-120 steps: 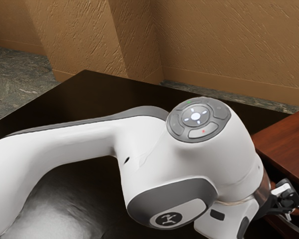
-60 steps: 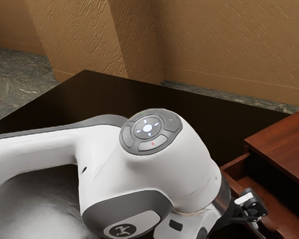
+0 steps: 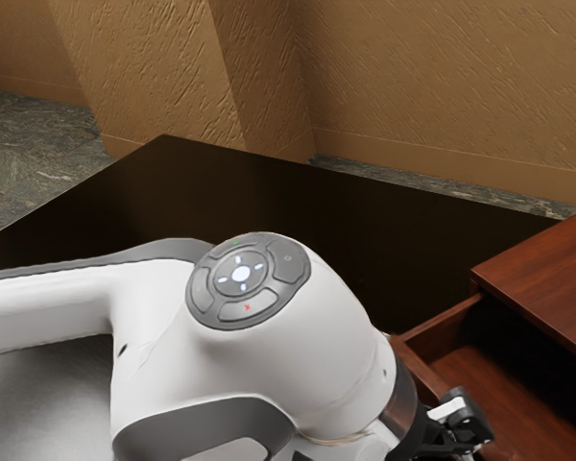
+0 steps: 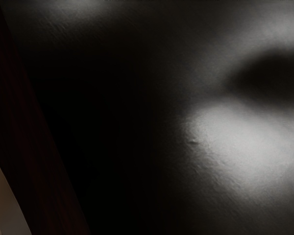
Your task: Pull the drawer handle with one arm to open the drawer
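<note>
A reddish-brown wooden cabinet (image 3: 547, 279) stands at the exterior view's right. Its drawer (image 3: 440, 334) is pulled out toward the exterior view's left, and its inside floor shows. My gripper (image 3: 456, 427) sits low at the drawer's front end, mostly hidden behind my white arm (image 3: 250, 365), which also hides the handle. In the wrist view a dark red wooden face (image 4: 19, 147) runs beside the hand, with a pale curved bar (image 4: 2, 205) at its edge.
The cabinet rests on a glossy black table (image 3: 269, 192), whose lit surface (image 4: 225, 137) lies under the hand in the wrist view. Beyond the table are tan textured walls (image 3: 413, 77) and a grey marbled floor (image 3: 29, 154).
My arm has drawn back toward the exterior view's left and lower, and the drawer has slid out with it, from nearly closed to well open.
</note>
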You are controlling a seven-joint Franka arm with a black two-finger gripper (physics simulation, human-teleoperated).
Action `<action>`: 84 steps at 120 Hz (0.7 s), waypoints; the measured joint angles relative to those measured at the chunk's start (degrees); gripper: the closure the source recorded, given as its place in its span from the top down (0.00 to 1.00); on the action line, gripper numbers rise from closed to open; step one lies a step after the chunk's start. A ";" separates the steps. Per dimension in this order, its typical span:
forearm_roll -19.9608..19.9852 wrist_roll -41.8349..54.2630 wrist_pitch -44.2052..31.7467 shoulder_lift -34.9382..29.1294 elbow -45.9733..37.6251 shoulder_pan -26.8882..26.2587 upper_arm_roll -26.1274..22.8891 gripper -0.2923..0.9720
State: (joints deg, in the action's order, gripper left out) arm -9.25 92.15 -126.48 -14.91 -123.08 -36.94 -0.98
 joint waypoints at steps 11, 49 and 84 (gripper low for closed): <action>0.10 -0.03 0.03 -0.88 -0.69 0.10 -0.49 0.74; 0.06 -0.36 -0.01 -4.95 -4.54 0.09 -0.68 0.76; 0.28 -0.93 0.61 -6.03 -5.39 0.09 -0.76 0.76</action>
State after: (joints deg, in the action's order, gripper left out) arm -8.97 91.22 -125.86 -20.94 -128.47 -36.85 -1.74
